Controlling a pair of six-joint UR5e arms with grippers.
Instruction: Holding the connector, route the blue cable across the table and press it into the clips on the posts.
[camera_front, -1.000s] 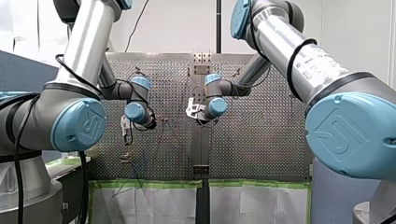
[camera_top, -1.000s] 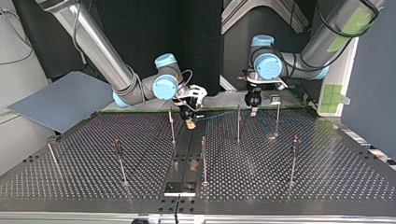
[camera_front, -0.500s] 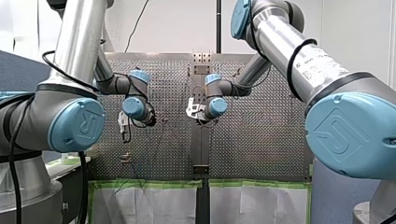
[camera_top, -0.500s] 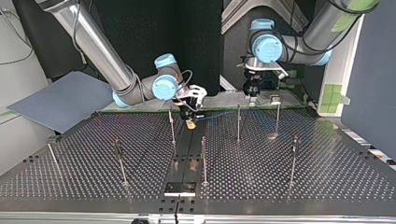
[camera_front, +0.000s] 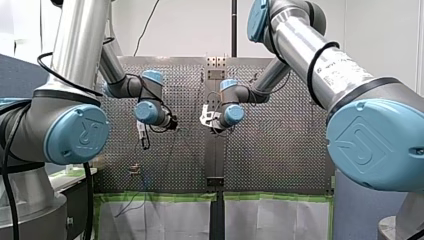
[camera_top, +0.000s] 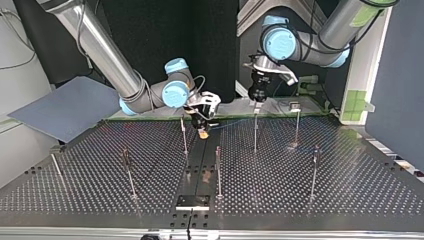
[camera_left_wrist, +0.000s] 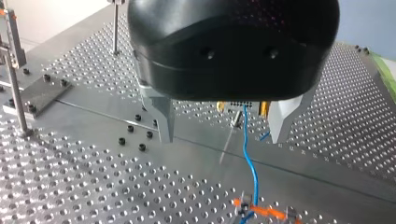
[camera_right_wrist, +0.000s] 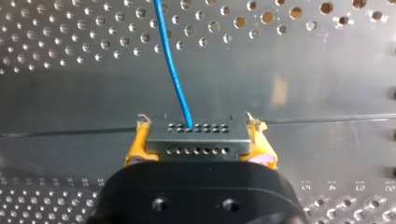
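Observation:
My right gripper (camera_right_wrist: 200, 145) is shut on the grey connector (camera_right_wrist: 196, 135), its yellow pads (camera_right_wrist: 136, 148) pressing both ends. The blue cable (camera_right_wrist: 173, 70) leaves the connector's face and runs over the plate. In the top view this gripper (camera_top: 203, 131) hangs low over the table's middle strip. My left gripper (camera_left_wrist: 223, 136) is open, with metal fingers (camera_left_wrist: 161, 116) well apart and nothing held. The cable (camera_left_wrist: 250, 161) and a thin post (camera_left_wrist: 229, 140) lie between and below them. In the top view it (camera_top: 256, 102) hovers above a post (camera_top: 255, 132).
Several thin posts stand on the perforated table (camera_top: 350, 190), among them one (camera_top: 184, 137) beside my right gripper, one (camera_top: 218, 170) in the middle and one (camera_top: 297, 127) toward the top view's right. An orange clip (camera_left_wrist: 264, 212) holds the cable under my left gripper.
My left arm has risen and swung toward the table's middle, now above a post further to the top view's left. My right arm and the connector have stayed put.

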